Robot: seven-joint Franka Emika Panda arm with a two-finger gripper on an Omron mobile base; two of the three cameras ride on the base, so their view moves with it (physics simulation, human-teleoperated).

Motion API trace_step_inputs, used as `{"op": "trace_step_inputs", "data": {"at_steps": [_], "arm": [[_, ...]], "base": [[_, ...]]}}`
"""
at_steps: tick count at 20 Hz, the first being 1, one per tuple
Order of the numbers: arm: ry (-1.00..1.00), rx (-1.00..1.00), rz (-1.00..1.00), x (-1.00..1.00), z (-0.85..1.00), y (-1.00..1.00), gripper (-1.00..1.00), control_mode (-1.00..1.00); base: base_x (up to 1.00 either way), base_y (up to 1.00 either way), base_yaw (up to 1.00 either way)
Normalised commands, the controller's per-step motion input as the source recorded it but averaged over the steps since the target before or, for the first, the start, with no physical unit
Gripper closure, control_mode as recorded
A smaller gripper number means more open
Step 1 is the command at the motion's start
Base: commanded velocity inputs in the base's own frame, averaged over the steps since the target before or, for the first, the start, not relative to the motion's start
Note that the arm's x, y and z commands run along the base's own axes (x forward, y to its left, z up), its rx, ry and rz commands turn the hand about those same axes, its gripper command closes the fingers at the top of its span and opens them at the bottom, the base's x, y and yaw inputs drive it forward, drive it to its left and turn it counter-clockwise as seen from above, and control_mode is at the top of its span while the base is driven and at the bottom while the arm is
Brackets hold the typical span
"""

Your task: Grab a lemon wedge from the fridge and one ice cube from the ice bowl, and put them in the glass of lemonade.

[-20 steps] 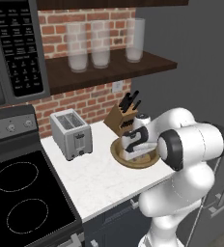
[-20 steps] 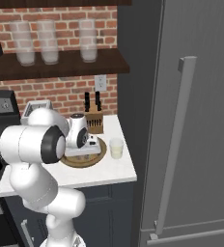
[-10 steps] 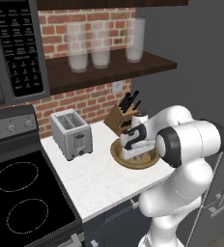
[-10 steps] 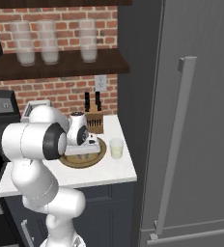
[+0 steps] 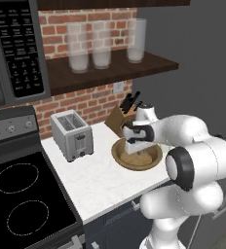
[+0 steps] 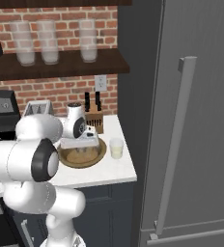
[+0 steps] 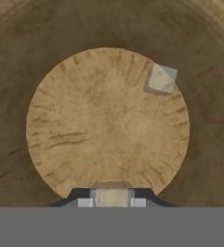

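Knife block point(image 6: 93, 119) and glass of lemonade point(image 6: 116, 147) crowd the ice bowl point(image 6: 98, 155); above is open.

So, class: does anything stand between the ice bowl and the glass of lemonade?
Nothing visible does. The glass of lemonade stands on the counter right beside the ice bowl; only the bowl's own rim needs clearing.

Red brick wall point(image 5: 90, 104) and white stone counter point(image 5: 98, 182) faced you.
A dark wooden shelf point(image 5: 110, 73) carried three tall frosted glasses point(image 5: 102, 46); a black glass cooktop point(image 5: 22, 204) sat beside.
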Motion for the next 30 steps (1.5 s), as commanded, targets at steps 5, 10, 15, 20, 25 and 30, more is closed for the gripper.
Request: {"op": "trace_step_inputs", "data": {"at_steps": [5, 10, 15, 20, 25, 30], "arm": [[-0.07, 0.01, 0.00, -0.34, 0.92, -0.23, 1.00, -1.00], [-0.11, -0.03, -0.09, -0.02, 0.56, -0.09, 1.00, -1.00], [-0.07, -0.07, -0.18, 0.00, 0.56, -0.07, 1.00, -1.00], [0.00, -0.01, -0.36, 0.12, 0.37, -0.23, 1.00, -1.00], [0.00, 0.08, -0.32, 0.20, -0.01, -0.69, 1.00, -1.00], [0.00, 0.10, -0.25, 0.39, -0.08, -0.83, 1.00, -1.00]], "base": [[0.00, 0.00, 0.00], [0.00, 0.00, 0.00], [0.00, 0.00, 0.00], [0.00, 0.00, 0.00], [0.00, 0.00, 0.00], [0.00, 0.00, 0.00]]}}
